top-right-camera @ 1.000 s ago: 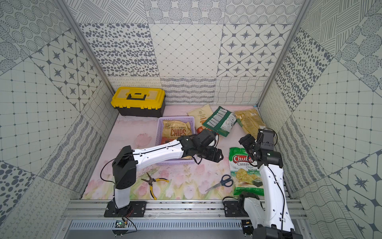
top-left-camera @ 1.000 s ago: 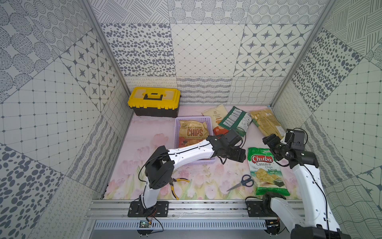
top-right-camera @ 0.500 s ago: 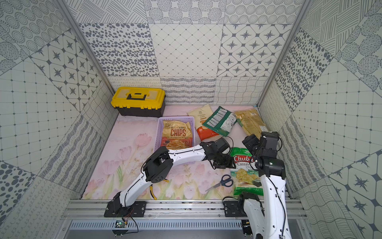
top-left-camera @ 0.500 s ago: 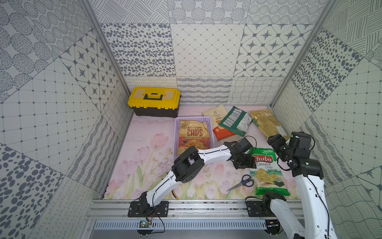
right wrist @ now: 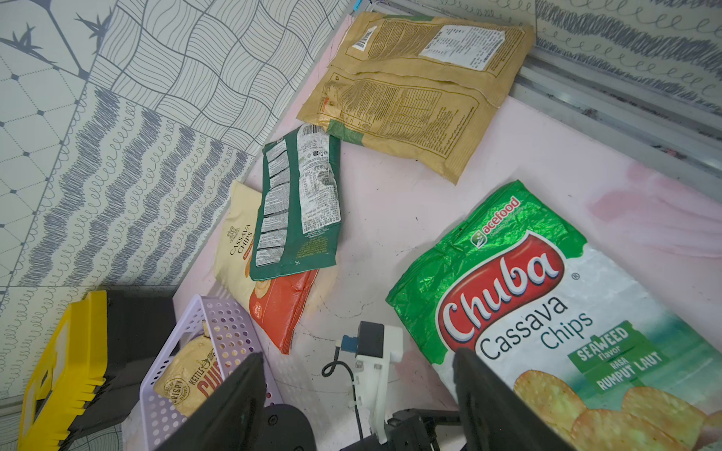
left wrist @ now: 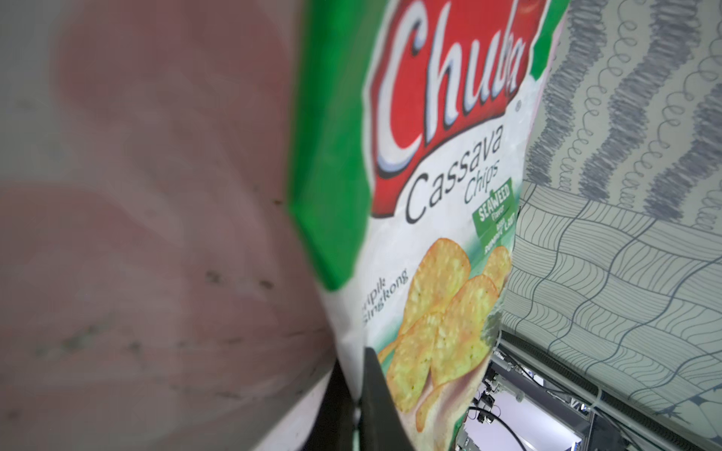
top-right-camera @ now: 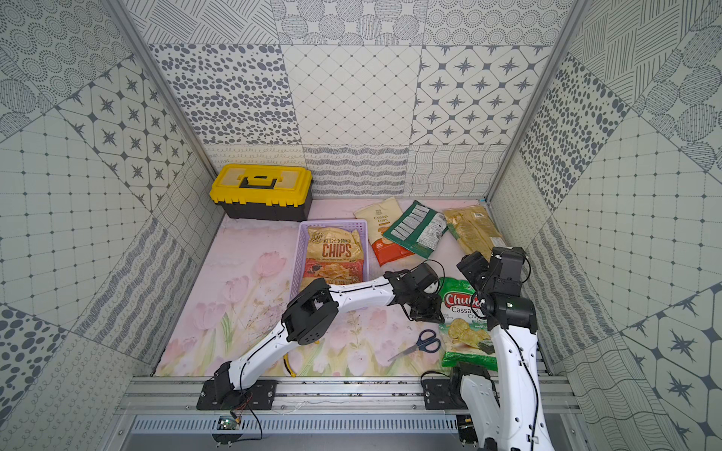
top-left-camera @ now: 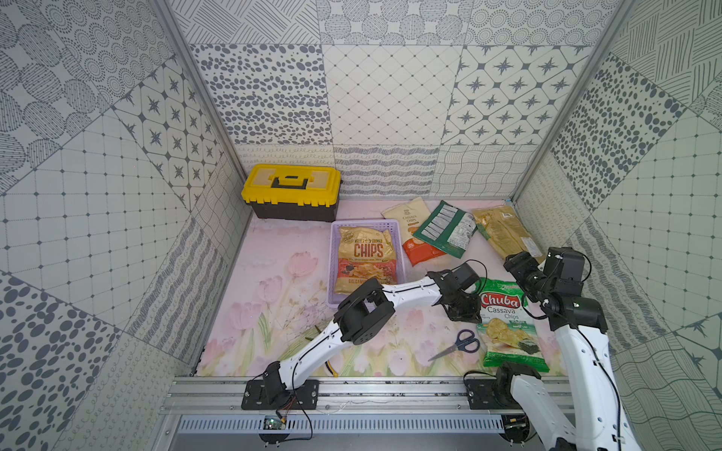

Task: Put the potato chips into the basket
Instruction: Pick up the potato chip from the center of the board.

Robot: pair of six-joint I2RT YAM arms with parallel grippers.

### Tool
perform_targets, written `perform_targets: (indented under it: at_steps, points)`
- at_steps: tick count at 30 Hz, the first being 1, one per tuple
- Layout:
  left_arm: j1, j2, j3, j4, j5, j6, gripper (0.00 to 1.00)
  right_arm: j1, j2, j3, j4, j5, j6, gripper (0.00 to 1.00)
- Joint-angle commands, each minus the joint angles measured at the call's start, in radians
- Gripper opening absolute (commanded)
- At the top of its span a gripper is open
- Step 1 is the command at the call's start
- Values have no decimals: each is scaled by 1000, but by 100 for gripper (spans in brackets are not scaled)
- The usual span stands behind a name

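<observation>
The green-white Chuba bag point(top-left-camera: 508, 328) lies flat at the front right of the mat. My left gripper point(top-left-camera: 467, 312) is shut on its left edge, and in the left wrist view the black fingers point(left wrist: 375, 406) pinch the bag's white rim. The gold-red CHIPS bag point(top-left-camera: 367, 254) lies inside the lilac basket point(top-left-camera: 334, 254). Behind it, a dark green bag point(top-left-camera: 445, 228) overlaps the cream-orange Cassava Chips bag point(top-left-camera: 410, 218), with a tan-gold bag point(top-left-camera: 504, 234) to their right. My right gripper point(top-left-camera: 515, 265) hangs open above the Chuba bag's far end, holding nothing.
A yellow-and-black toolbox point(top-left-camera: 291, 191) stands at the back left. Blue-handled scissors point(top-left-camera: 461, 343) lie just left of the Chuba bag. The left arm spans the mat's front half, and the patterned walls close in on three sides.
My left gripper swung right from the basket to the Chuba bag's left edge and closed on it. The right arm stayed about where it was.
</observation>
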Motion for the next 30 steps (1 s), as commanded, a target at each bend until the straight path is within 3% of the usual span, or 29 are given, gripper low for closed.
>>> perform_targets:
  at_steps: [1, 11, 30]
  points:
    - [3, -12, 7, -18, 16, -3, 0, -2, -1, 16, 45, -16, 8, 79]
    - [3, -212, 55, -61, -65, 194, 0, -2, -46, 31, 45, 1, 18, 79]
    - [0, -465, 276, -292, -28, 442, 0, -2, -219, 82, 56, 123, 17, 77]
